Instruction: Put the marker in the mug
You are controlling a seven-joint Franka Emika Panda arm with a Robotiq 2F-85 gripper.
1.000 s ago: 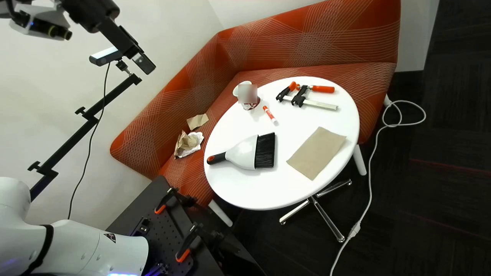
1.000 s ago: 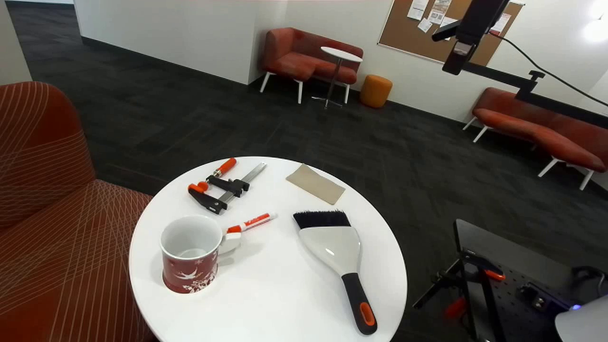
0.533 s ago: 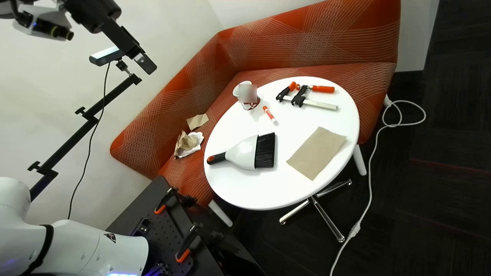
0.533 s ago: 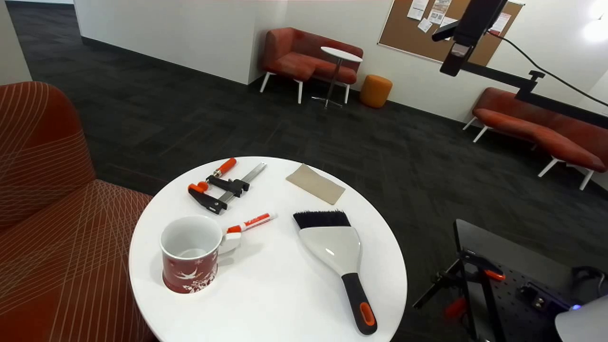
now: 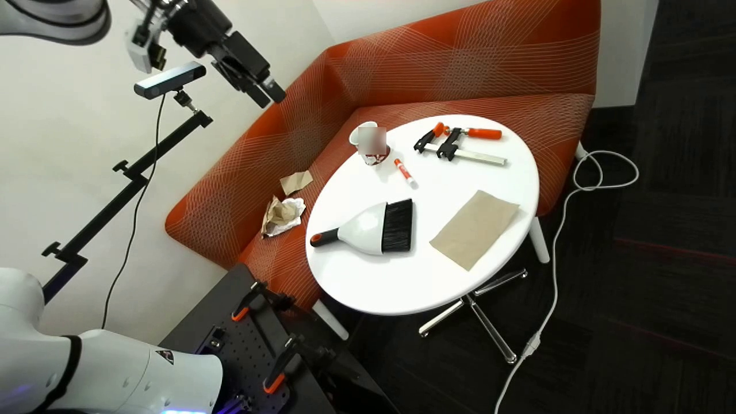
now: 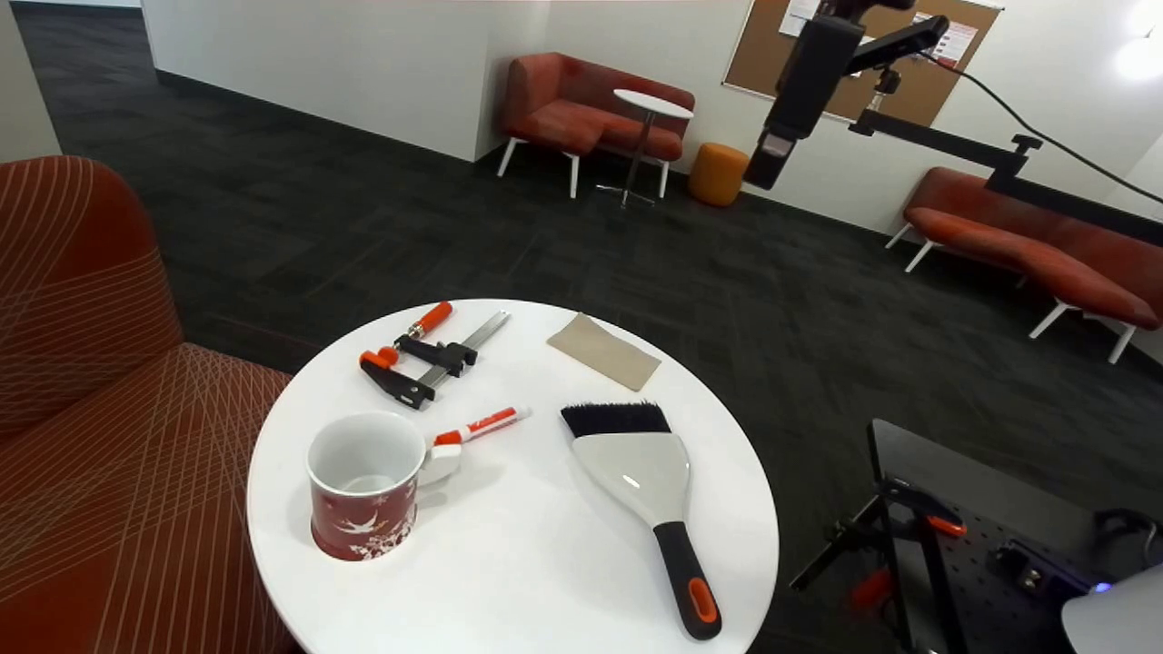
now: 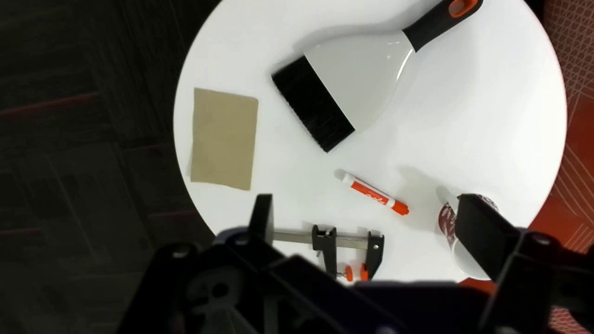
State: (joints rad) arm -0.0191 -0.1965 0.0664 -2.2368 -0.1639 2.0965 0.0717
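The marker (image 5: 405, 172) lies flat on the white round table, white with a red-orange label and cap; it also shows in an exterior view (image 6: 483, 425) and in the wrist view (image 7: 376, 194). The mug (image 6: 363, 513) stands upright near the marker, dark red with white patterns and a white inside. In an exterior view a blurred patch covers part of the mug (image 5: 376, 159). In the wrist view a finger hides part of the mug (image 7: 447, 223). My gripper (image 5: 268, 95) is open and empty, high above the table; it also shows in an exterior view (image 6: 769, 163) and the wrist view (image 7: 366, 204).
On the table (image 5: 351, 287) lie a white brush with black bristles (image 5: 368, 230), a red-and-black clamp (image 5: 454, 144) and a brown paper sheet (image 5: 474, 230). An orange-red couch (image 5: 460, 63) stands behind it. A black camera stand (image 5: 115, 201) rises beside the arm.
My gripper has moved rightward in an exterior view, and leftward and down in the other view, towards the table. The marker, mug and other objects have not moved.
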